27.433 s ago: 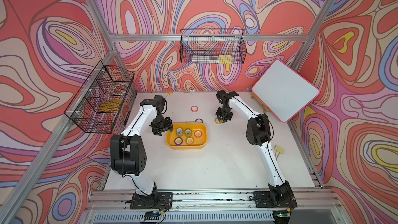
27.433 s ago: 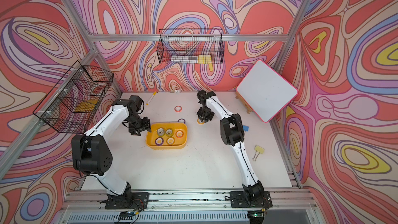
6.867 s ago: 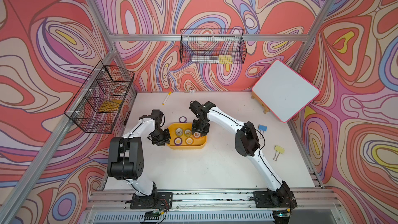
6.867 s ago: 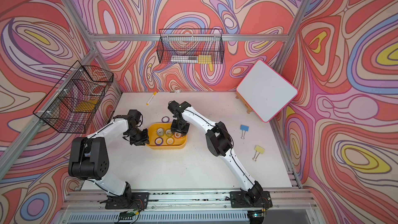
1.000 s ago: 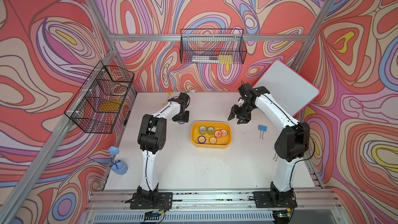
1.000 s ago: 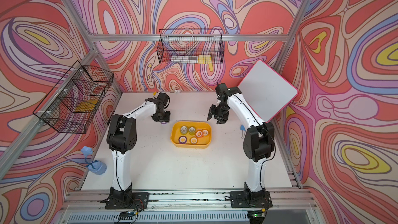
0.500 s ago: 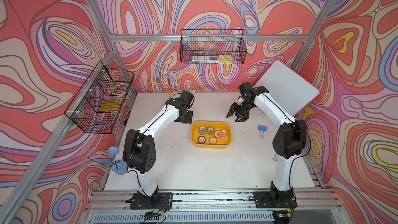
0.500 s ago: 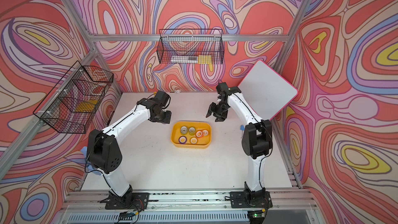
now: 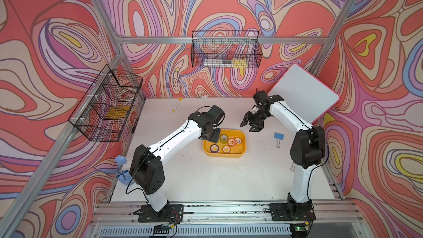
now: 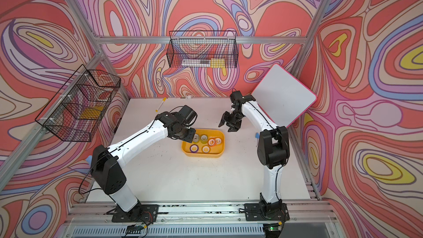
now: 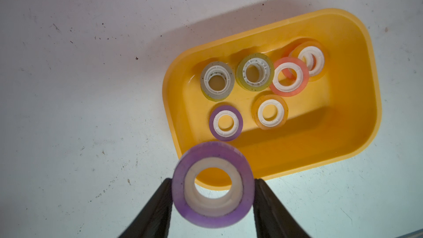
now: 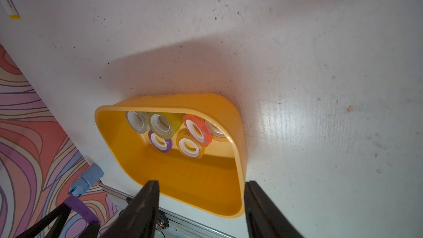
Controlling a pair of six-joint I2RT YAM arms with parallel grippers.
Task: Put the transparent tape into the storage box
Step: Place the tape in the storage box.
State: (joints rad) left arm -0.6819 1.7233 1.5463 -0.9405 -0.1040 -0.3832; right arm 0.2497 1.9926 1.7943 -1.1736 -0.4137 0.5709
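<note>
Left pincer (image 11: pixel 214 180) clenched on purple tape roll (image 11: pixel 215 148), carried over corner rim of storage box (image 9: pixel 224 155). Right pincer (image 12: pixel 201 186) released, empty, raised above desk (image 9: pixel 206 179) beyond box's far right corner. Box set mid-desk. Seven tape rolls (image 11: pixel 239 73) seen inside, spread along most of its length. Orange-red roll (image 11: pixel 276 76) leaned on neighbour; smaller purple roll (image 11: pixel 211 122) laid flat.

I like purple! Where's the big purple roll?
Left wrist view: purple tape roll sits in the left tool, over the storage box's corner, by a smaller purple roll.
</note>
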